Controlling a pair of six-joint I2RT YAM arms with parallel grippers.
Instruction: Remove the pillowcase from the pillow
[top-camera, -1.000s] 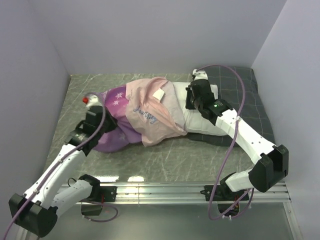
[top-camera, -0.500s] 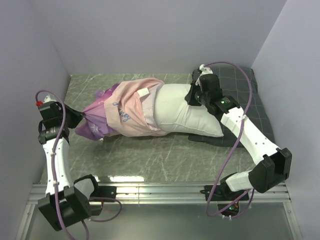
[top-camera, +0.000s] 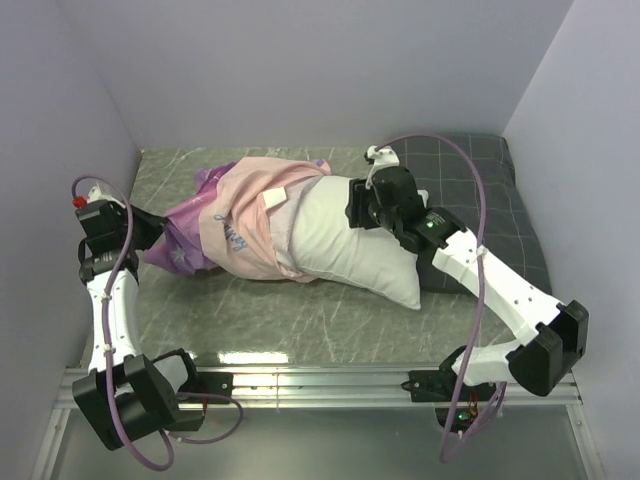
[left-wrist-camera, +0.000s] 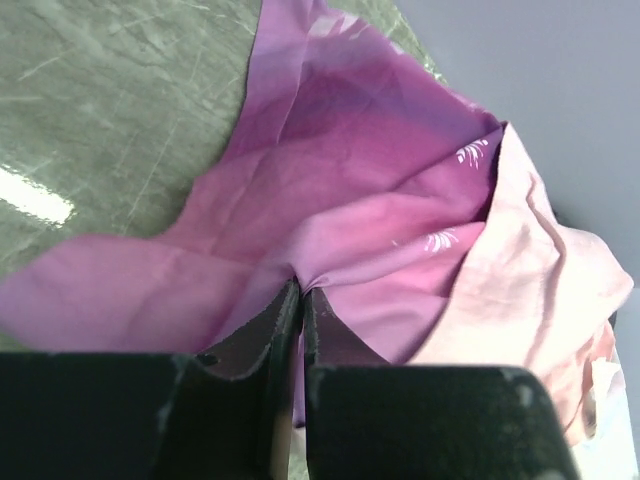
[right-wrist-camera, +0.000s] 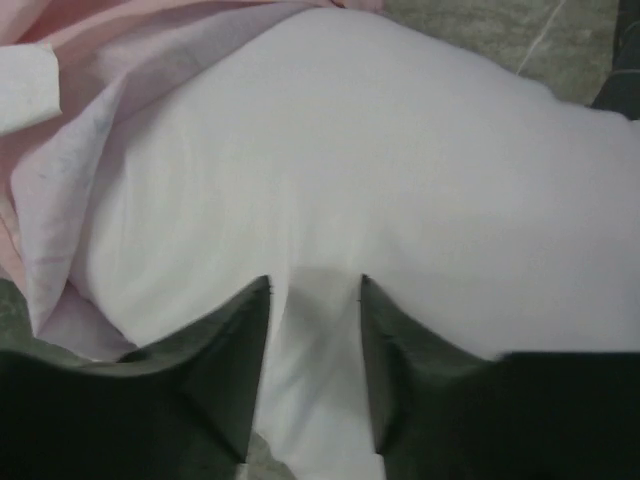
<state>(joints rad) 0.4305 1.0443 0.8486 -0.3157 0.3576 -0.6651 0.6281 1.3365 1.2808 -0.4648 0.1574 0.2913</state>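
Pillow slid leftward, right gripper open over it; pillowcase in left gripper.

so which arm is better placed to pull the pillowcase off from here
Left. The left gripper is shut on the purple end of the pillowcase, away from the pillow; the right gripper is open at the pillow, so it likely serves better as anchor.

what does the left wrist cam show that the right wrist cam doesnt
Only left wrist: the left claw pinched shut on the pillowcase, purple printed side with snowflakes. Only right wrist: the right claw open over the white pillow. Both: the pillowcase's pale pink inside and a bit of the table.
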